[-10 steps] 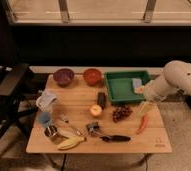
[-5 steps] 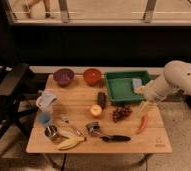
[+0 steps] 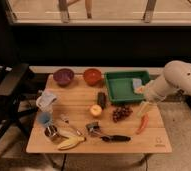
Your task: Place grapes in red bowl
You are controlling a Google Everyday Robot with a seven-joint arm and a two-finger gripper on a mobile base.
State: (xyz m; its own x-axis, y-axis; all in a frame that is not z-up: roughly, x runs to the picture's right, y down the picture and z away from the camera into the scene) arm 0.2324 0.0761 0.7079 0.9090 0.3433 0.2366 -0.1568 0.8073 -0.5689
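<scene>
Wooden table [image 3: 154, 139] sat on a pale floor, dark wall behind, a bright window strip at 12 o'clock and a black chair [image 3: 9, 92] at 9. The gripper [image 3: 143, 107] hung low over the table's right side; it was open. The grapes [image 3: 121, 113] lay on the wood at its 9 o'clock, near it, the chili [image 3: 143, 123] at its 6. The red bowl [image 3: 92, 76] stood at the grapes' 11 o'clock, well apart, between the purple bowl [image 3: 63, 76] and the green tray [image 3: 120, 89].

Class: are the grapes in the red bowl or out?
Out: the dark purple grape bunch lies on the wooden table, apart from the glossy orange-red bowl; the gripper hovers beside the bunch.
</scene>
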